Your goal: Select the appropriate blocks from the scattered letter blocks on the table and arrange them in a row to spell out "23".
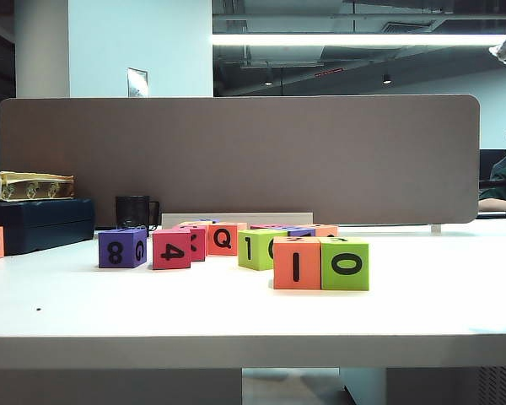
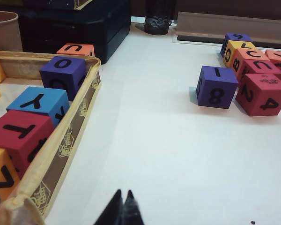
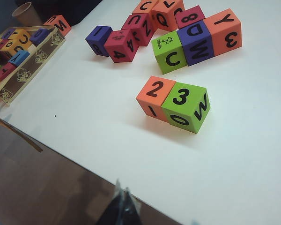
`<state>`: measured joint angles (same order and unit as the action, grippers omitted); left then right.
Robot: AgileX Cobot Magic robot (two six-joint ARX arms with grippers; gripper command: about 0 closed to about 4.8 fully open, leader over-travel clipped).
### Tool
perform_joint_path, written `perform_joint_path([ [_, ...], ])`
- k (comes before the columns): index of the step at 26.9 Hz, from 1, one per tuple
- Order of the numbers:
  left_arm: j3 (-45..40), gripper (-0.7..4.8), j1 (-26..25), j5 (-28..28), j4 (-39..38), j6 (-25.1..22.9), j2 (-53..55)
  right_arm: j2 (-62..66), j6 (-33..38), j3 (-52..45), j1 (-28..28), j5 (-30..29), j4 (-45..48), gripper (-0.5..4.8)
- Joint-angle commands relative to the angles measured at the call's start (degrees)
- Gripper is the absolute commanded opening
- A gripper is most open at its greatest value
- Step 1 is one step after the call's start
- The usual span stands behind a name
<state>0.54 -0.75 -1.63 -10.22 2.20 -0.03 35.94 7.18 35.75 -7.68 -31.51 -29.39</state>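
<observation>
Two of the scattered letter blocks stand touching in a row near the front of the white table (image 1: 194, 304). The orange block (image 3: 154, 96) shows "2" on top and "I" on its front (image 1: 297, 263). To its right, the lime-green block (image 3: 183, 107) shows "3" on top and "O" on its front (image 1: 345, 264). My right gripper (image 3: 122, 191) is shut and empty, hanging over the table's front edge well short of the pair. My left gripper (image 2: 123, 192) is shut and empty above bare table, beside the tray. Only the right gripper shows in the exterior view.
Loose blocks cluster behind the pair: purple "8" (image 1: 122, 248), red "4" (image 1: 171, 250), orange "Q" (image 1: 223, 239), green "1" (image 1: 255, 250). A cloth-rimmed tray (image 2: 79, 122) holds several blocks at the far left. A dark case (image 1: 34, 224), a black cup (image 1: 135, 211) and a grey partition (image 1: 236, 160) stand behind.
</observation>
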Motion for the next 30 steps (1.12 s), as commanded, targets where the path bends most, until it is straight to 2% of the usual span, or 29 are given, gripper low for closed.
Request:
perform_joint_path([
  [1,0.07,-0.06,-0.02,0.37,-0.48,-0.22,0.02,-0.09,-0.13,0.22,0.02,-0.11,0.94,-0.01],
  [10,0.07,-0.06,-0.02,0.37,-0.48,-0.22,0.02,-0.09,-0.13,0.22,0.02,-0.11,0.92,-0.01],
  [14,0.07,-0.06,-0.02,0.37,-0.48,-0.22,0.02,-0.09,-3.21,0.22,0.02,1.38,1.64,-0.01],
  [17,0.07,-0.06,-0.02,0.37,-0.48,-0.22,0.02,-2.58,-3.17,0.17,0.07,10.19,3.1,-0.01],
  [22,0.07,-0.06,-0.02,0.37,-0.46,-0.22,0.02,-8.87,-3.19,-0.15,1.73,18.84,3.1,-0.01],
  [30,0.07,-0.06,-0.02,0.37,-0.48,-0.22,0.02,-17.53,-3.15,-0.83,6.25,24.33,2.89,-0.01],
])
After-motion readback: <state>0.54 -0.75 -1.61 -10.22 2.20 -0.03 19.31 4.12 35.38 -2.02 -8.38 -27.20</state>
